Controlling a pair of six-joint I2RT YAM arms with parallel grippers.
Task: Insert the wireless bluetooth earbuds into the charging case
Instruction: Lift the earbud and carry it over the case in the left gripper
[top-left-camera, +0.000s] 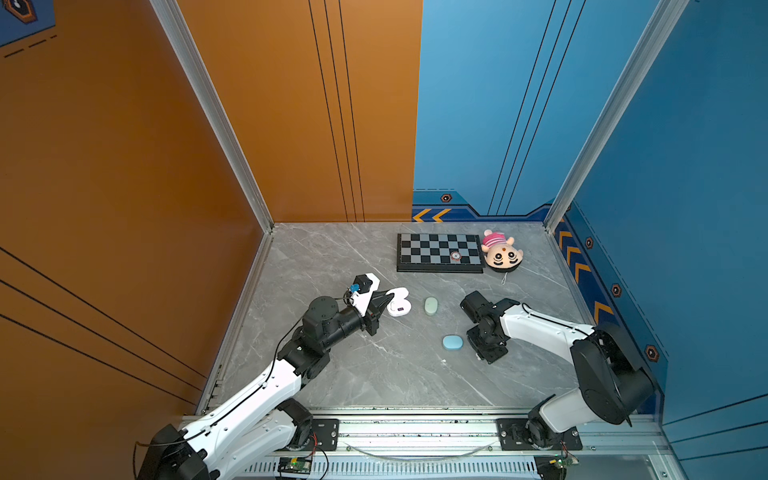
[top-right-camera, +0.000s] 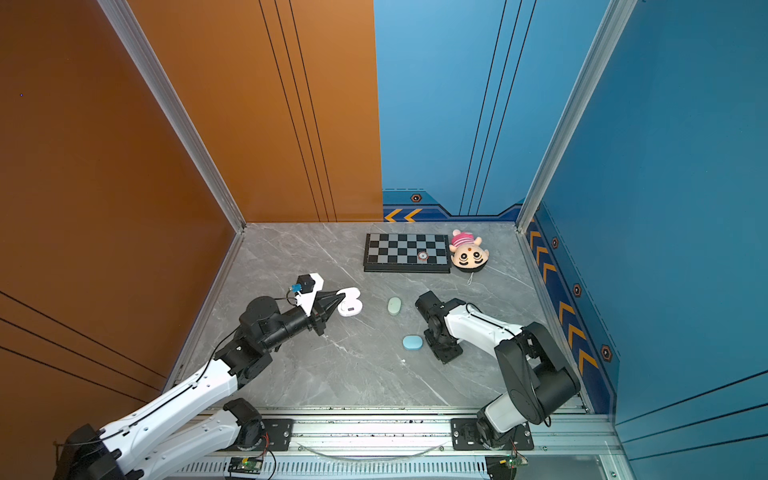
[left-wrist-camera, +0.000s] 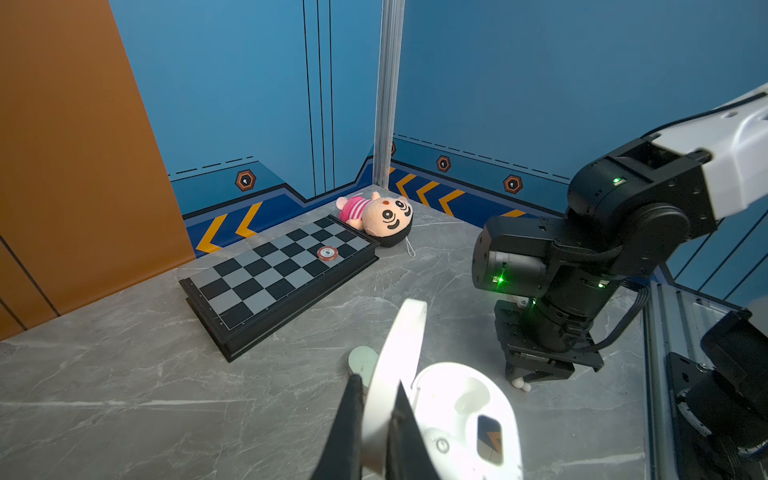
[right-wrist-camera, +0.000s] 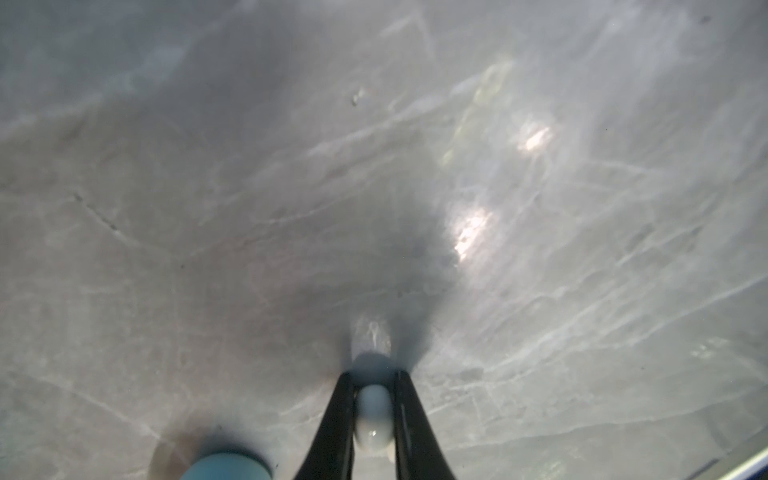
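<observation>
A white charging case (top-left-camera: 401, 307) is held open above the grey table, left of centre in both top views, its two wells empty (left-wrist-camera: 469, 399). My left gripper (left-wrist-camera: 378, 384) is shut on the case's raised lid (left-wrist-camera: 405, 332), one finger on each side. My right gripper (right-wrist-camera: 374, 380) points straight down at the table near the front right and is shut on a small white earbud (right-wrist-camera: 374, 415). The left wrist view shows that earbud (left-wrist-camera: 521, 384) peeking out under the right gripper's black fingers, at the table surface. No other earbuds are clearly visible.
A pale green closed case (top-left-camera: 431, 306) lies between the two grippers. A blue closed case (top-left-camera: 452, 342) sits just left of the right gripper. At the back stand a chessboard (top-left-camera: 440, 251) with a red chip (top-left-camera: 456, 256) and a plush toy (top-left-camera: 502, 251). Walls enclose three sides.
</observation>
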